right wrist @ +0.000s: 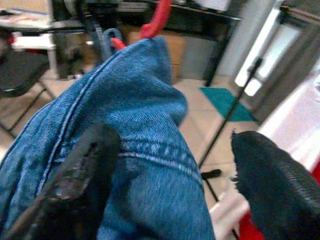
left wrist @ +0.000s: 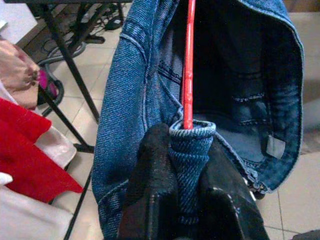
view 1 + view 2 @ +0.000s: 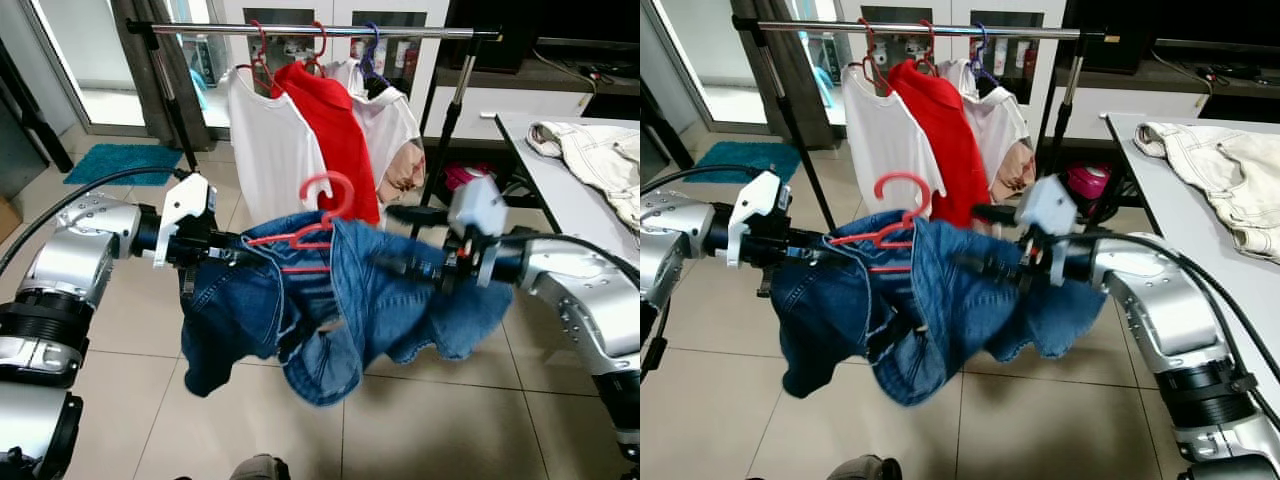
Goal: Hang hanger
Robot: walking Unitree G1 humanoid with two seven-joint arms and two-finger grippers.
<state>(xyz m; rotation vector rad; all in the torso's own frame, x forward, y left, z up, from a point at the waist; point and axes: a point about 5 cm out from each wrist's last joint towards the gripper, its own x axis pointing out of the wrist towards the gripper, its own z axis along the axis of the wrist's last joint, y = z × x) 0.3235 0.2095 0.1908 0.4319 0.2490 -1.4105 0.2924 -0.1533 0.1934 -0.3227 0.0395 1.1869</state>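
I hold a red hanger (image 3: 318, 228) with a blue denim garment (image 3: 330, 310) draped over it, out in front of me between my two arms, short of the clothes rail (image 3: 330, 31) at twelve o'clock. My left gripper (image 2: 186, 200) sits at nine o'clock of the hanger; its fingers (image 2: 155, 165) are clamped together on a fold of denim wrapped round the hanger's red bar. My left wrist camera shows that pinch plainly, the red bar rising straight out of the cuff of cloth, where the head cameras give only cloth bunched at the fingertips. My right gripper (image 1: 175, 185) is at three o'clock of the hanger. In the right wrist camera its fingers (image 1: 85, 170) stand wide apart with a hump of denim lying between them, one finger against the cloth and the other clear of it, and the hanger's hook pokes up beyond the fabric. From the head, that hand is blurred and I cannot read the gap there.

The rail already carries a white shirt (image 3: 262, 140), a red shirt (image 3: 335, 125) and another pale shirt (image 3: 395, 135), each on its own hanger. At two o'clock a white surface (image 3: 560, 190) bears a crumpled pale garment (image 3: 595, 160). A teal mat (image 3: 120, 162) lies on the tiled floor (image 3: 430, 420) at ten o'clock.
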